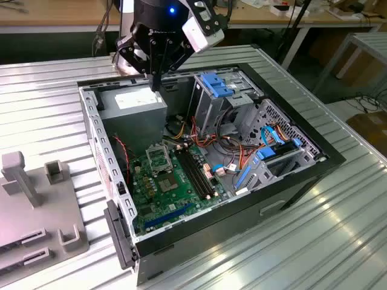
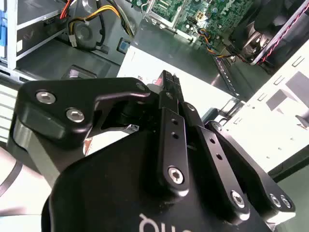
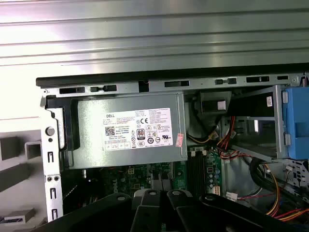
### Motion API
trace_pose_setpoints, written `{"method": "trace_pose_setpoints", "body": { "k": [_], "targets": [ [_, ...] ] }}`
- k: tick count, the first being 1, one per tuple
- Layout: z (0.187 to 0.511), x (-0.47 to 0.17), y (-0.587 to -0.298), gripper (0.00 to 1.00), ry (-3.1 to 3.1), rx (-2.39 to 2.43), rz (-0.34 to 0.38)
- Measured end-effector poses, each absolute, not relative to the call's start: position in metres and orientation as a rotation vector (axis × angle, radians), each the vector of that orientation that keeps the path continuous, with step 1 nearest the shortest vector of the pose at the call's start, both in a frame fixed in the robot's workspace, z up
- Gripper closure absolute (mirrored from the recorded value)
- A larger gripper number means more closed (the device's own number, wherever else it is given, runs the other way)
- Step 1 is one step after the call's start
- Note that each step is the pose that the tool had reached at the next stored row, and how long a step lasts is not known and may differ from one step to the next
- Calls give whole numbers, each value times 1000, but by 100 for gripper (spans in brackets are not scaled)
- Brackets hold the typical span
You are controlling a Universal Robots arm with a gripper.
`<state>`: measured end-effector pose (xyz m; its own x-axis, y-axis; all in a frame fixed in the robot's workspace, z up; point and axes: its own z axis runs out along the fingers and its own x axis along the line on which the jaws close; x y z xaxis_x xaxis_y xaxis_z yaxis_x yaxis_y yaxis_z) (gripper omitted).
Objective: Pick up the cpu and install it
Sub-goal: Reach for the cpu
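Note:
My gripper (image 1: 156, 86) hangs over the back of the open computer case (image 1: 97, 151), just above the grey power-supply box (image 1: 136, 104). Its two black fingers stand pressed together; in the second wrist view the gripper (image 2: 169, 80) tapers to one dark tip above the box's white label (image 2: 203, 94). The cpu is out of view, and I see no silvery plate between the fingers. The green board (image 1: 169, 184) lies on the case floor with its square metal-framed socket (image 1: 158, 158) ahead of the gripper. The first wrist view looks down on the power-supply box (image 3: 128, 130).
A blue-handled drive cage (image 1: 219, 84) and bundles of coloured cables (image 1: 236, 151) fill the exterior view's right half of the case. A grey fixture with upright posts (image 1: 36, 205) stands on the ribbed metal table (image 1: 338, 205) at the exterior view's left. Black case walls surround the board.

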<state>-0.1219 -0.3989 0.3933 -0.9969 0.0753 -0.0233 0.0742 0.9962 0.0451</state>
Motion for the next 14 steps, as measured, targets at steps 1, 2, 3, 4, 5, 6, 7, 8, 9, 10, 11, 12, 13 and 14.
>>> {"method": "trace_pose_setpoints", "body": {
  "k": [1,2,3,4,5,6,7,8,9,10,11,12,13,14],
  "targets": [
    [393,-122,-399,89,3114,117,69],
    [393,-122,-399,89,3114,117,69],
    [393,-122,-399,89,3114,117,69],
    [393,-122,-399,89,3114,117,69],
    [393,-122,-399,89,3114,117,69],
    [393,-122,-399,89,3114,117,69],
    [393,-122,-399,89,3114,117,69],
    [393,-122,-399,89,3114,117,69],
    [393,-122,-399,89,3114,117,69],
    [393,-122,-399,89,3114,117,69],
    [393,-122,-399,89,3114,117,69],
    [393,-122,-399,89,3114,117,69],
    [393,-122,-399,89,3114,116,69],
    [393,-123,-399,89,3114,117,69]
  ]
}}
